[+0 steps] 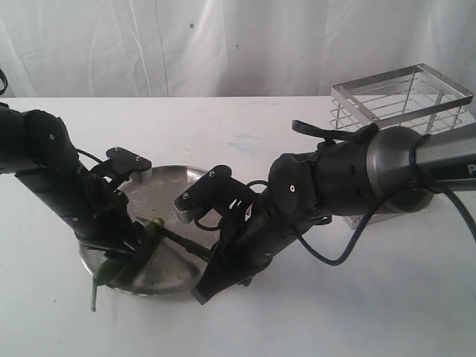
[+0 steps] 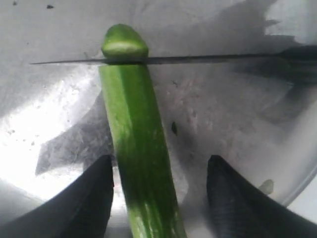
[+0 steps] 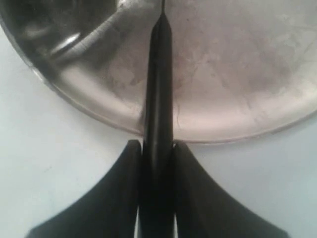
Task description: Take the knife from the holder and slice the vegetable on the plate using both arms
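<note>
The green vegetable point(image 2: 141, 163) lies on the steel plate point(image 2: 223, 114), its thin stem hanging over the rim point(image 1: 94, 296). My left gripper point(image 2: 161, 161) is open and straddles it; one finger point(image 2: 84, 198) is right beside it and the other finger point(image 2: 237, 198) stands clear. My right gripper point(image 3: 157, 146) is shut on the black handle of the knife point(image 3: 158, 74). The thin blade point(image 2: 198, 59) crosses the vegetable near its far end, with a short end piece point(image 2: 124, 42) beyond it. The wire holder point(image 1: 401, 97) stands at the back right.
The right arm point(image 1: 335, 178) reaches in from the right over the white table point(image 1: 357, 297), in front of the holder. A white cloth backdrop hangs behind. The plate's near rim point(image 3: 89, 106) sits just ahead of my right fingers.
</note>
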Robot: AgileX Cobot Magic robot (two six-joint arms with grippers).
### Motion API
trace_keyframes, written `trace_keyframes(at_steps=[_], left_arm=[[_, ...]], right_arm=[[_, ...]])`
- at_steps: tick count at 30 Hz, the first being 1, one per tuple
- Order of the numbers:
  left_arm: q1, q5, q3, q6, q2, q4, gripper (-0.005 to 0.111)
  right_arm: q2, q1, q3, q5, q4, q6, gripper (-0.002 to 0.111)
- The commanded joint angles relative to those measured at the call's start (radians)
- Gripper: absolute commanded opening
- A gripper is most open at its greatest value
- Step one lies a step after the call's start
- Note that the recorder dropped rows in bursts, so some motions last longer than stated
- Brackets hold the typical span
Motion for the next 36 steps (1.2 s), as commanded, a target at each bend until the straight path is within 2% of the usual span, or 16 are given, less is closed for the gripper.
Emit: trace_keyframes(at_steps=[1, 10, 18, 36], left_arm=[[-0.002, -0.024, 0.024, -0.007, -0.009, 0.003, 0.059], [-0.002, -0.05, 0.024, -0.208, -0.009, 0.181, 0.055], [-0.002, -0.062, 0.024, -0.227, 0.01, 0.181, 0.053], [-0.002, -0.064, 0.021, -0.244, 0.049, 0.166, 0.053]], right_arm=[[-0.008, -0.002, -0.008, 0.026, 0.003, -0.009, 0.0], [-0.008, -0.002, -0.038, 0.099, -0.027, -0.008, 0.0], [-0.008, -0.002, -0.057, 0.183, -0.156, 0.105, 0.0], [0.056, -0.002, -0.161, 0.215, -0.167, 0.114, 0.0]])
